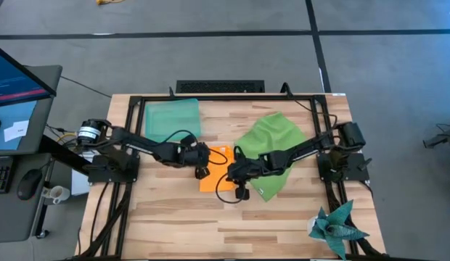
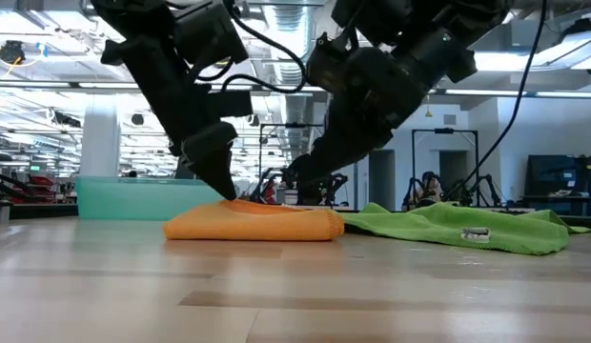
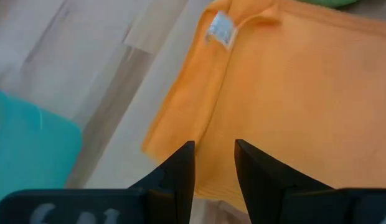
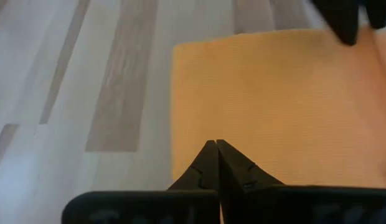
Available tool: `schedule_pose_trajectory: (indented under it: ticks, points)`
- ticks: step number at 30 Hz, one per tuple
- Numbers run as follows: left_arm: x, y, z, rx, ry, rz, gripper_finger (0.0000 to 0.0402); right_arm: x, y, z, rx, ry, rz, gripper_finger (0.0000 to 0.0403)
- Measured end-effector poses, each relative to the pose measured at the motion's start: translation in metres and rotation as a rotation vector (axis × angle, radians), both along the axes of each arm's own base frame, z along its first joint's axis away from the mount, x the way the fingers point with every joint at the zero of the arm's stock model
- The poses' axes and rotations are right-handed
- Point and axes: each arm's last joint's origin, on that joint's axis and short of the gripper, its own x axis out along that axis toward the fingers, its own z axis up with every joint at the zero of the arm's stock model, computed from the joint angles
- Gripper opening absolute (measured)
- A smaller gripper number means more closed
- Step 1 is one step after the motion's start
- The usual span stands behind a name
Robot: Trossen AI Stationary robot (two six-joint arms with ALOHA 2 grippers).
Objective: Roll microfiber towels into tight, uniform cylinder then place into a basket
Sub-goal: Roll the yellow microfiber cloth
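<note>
At table centre, both grippers work the folded orange towel (image 1: pixel 214 170): the left gripper (image 1: pixel 202 161), at its 10 o'clock corner, stands half open and holds nothing I can see, while the right gripper (image 1: pixel 236 185), at its 4 o'clock edge, is closed, though a pinch of cloth I cannot tell. I judge that rolling has not begun; next needs a firm edge grip.

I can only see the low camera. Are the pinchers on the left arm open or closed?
Observer: Open. The left gripper has a gap between its fingers, right over the orange towel.
Operator: And the other one?
Observer: The right gripper is shut, with its tips at the orange towel's edge.
Operator: Is there anything I can't see?
Observer: Yes, a spiky teal star sits at a table corner on the right arm's side.
</note>
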Motion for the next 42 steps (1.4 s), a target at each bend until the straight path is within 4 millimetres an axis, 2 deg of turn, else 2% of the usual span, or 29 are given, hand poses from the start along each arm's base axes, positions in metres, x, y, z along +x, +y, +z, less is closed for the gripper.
schedule_pose_trajectory:
  ticks: [7, 14, 24, 28, 30, 33, 36, 42]
  points:
    - [-0.01, 0.012, -0.014, -0.028, 0.016, 0.036, 0.0105, -0.003, 0.011, 0.0, -0.018, 0.0, -0.009, 0.0011]
    - [-0.02, 0.013, -0.024, -0.059, 0.02, 0.096, 0.0105, -0.004, 0.013, -0.001, -0.028, 0.013, -0.044, 0.0012]
    - [-0.015, 0.012, -0.022, -0.064, -0.045, 0.094, 0.0105, -0.005, 0.02, -0.001, -0.022, 0.005, -0.028, 0.0012]
    - [-0.014, 0.012, -0.022, -0.071, -0.056, 0.107, 0.0105, -0.003, 0.021, -0.013, -0.031, 0.022, -0.033, 0.0012]
    - [-0.015, 0.012, -0.022, -0.074, -0.053, 0.113, 0.0105, 0.004, 0.023, -0.018, -0.023, -0.009, -0.036, 0.0012]
    - [-0.015, 0.012, -0.022, -0.078, -0.053, 0.121, 0.0105, -0.003, 0.02, -0.031, -0.052, 0.076, -0.045, 0.0012]
    - [-0.015, 0.012, -0.022, -0.074, -0.052, 0.124, 0.0105, 0.003, 0.022, -0.029, -0.026, 0.045, -0.065, 0.0012]
    - [-0.015, 0.013, -0.022, -0.07, -0.048, 0.123, 0.0105, -0.001, 0.02, -0.039, -0.027, 0.109, -0.081, 0.0012]
